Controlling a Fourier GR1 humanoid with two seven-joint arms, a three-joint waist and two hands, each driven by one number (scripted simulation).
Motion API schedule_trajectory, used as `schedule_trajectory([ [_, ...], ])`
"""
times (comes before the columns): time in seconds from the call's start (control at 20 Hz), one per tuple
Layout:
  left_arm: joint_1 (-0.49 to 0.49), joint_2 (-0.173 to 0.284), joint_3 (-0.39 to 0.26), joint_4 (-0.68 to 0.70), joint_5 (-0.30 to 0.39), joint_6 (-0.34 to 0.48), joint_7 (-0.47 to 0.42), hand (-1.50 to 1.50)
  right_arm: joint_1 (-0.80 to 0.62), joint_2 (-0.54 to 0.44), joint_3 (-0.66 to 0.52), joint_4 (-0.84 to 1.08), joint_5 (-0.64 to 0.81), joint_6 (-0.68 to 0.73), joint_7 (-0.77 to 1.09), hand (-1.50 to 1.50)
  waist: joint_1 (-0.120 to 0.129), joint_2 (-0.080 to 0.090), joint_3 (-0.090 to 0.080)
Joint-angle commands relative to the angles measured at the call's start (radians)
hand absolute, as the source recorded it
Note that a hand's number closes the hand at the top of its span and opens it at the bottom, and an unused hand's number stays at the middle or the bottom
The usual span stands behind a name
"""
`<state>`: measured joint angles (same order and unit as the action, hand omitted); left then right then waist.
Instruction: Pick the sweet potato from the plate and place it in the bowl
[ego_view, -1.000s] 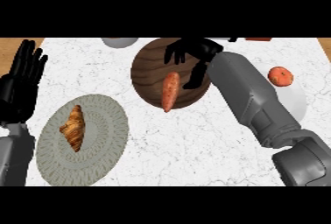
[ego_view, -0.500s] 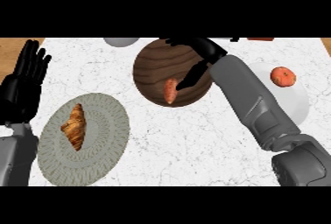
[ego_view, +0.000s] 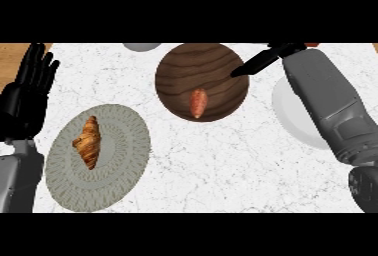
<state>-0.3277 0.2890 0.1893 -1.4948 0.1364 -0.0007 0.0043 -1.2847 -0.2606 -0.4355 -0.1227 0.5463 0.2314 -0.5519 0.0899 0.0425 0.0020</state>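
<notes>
Right robot hand (ego_view: 260, 61) now off sweet potato (ego_view: 197, 101), in wooden bowl (ego_view: 184, 65)

Left hand (ego_view: 29, 95) open, fingers up; right hand (ego_view: 260, 61) fingers extended.

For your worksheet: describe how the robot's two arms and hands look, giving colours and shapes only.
Both forearms are grey, smooth and blocky, with darker grey panels near the elbows. The left hand and right hand are glossy black with slender segmented fingers. No cables or markings show.
</notes>
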Motion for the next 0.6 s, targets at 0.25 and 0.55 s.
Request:
schedule_trajectory([
  [0.25, -0.05, -0.03, -0.029, 0.002, -0.022, 0.027, -0.001, 0.0, 0.031, -0.171, -0.074, 0.009, -0.067, 0.134, -0.024, -1.5, 0.023, 0.025, 0.003],
  [0.55, -0.02, -0.033, -0.043, -0.005, -0.021, 0.006, -0.007, 0.0, 0.073, -0.268, -0.09, 0.01, -0.08, 0.231, -0.067, -1.5, 0.047, 0.035, 0.006],
])
